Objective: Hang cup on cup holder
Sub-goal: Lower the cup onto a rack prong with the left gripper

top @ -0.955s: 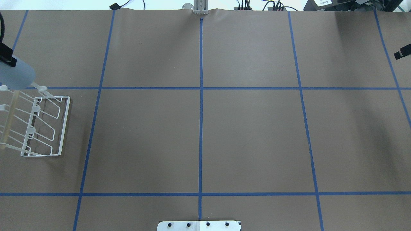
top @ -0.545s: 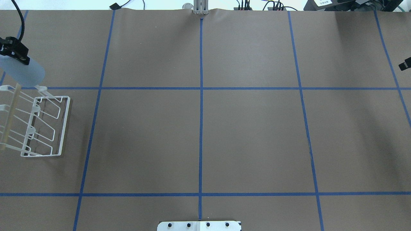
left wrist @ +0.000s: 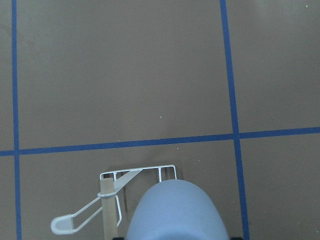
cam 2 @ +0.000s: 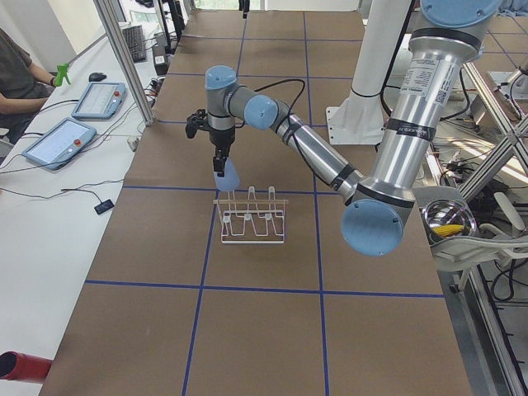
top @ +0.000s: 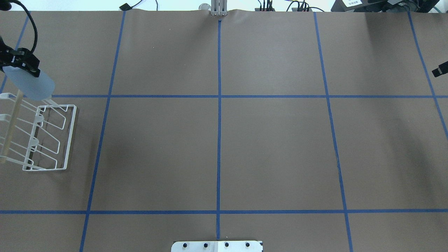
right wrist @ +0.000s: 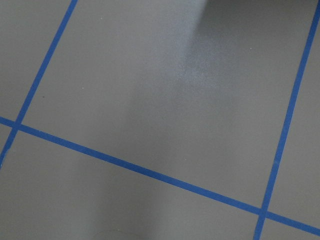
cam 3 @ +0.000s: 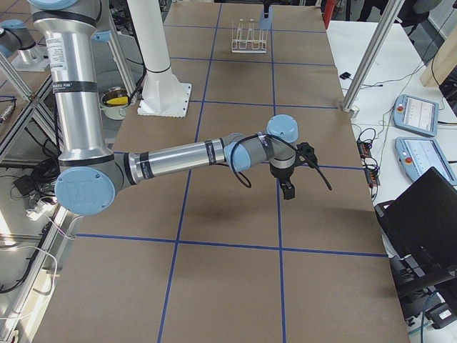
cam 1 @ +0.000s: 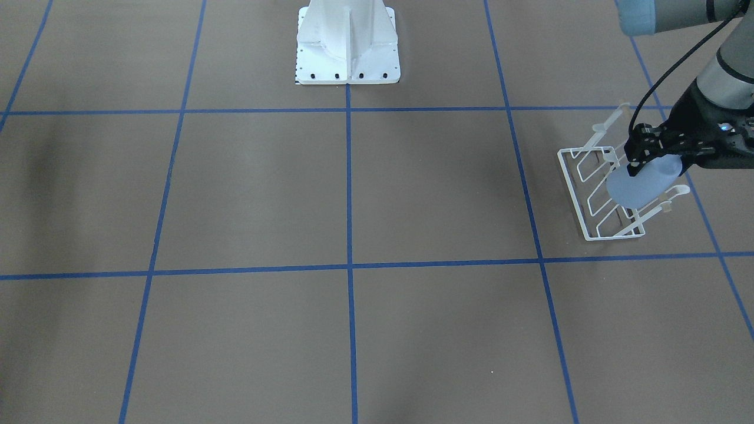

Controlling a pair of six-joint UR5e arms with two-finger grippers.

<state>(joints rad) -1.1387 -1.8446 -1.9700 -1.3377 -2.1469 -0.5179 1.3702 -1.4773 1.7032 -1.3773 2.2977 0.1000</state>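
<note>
My left gripper point(top: 21, 63) is shut on the light blue cup point(top: 32, 86) and holds it tilted, in the air, over the far end of the white wire cup holder point(top: 68, 140). In the front view the gripper point(cam 1: 652, 152) grips the cup point(cam 1: 637, 187) just above the rack's end prongs point(cam 1: 677, 190). The left wrist view shows the cup point(left wrist: 175, 212) low in frame, with the rack point(left wrist: 139, 172) and its wooden rod point(left wrist: 106, 210) below it. My right gripper point(cam 3: 288, 190) hangs over bare table far away; only its black tip point(top: 440, 69) shows overhead, so I cannot tell whether it is open or shut, but it is empty.
The rack point(cam 2: 252, 224) stands on the table's left part, well in from the edges. Brown paper with blue tape lines point(top: 219, 140) covers the table. The robot's white base plate point(cam 1: 347, 65) is at the middle rear. Tablets and an operator point(cam 2: 16, 70) are at a side bench.
My left gripper has carried the cup rightward, and it now hangs nearer the rack's far end prong. The right gripper's tip has shifted slightly toward the robot.
</note>
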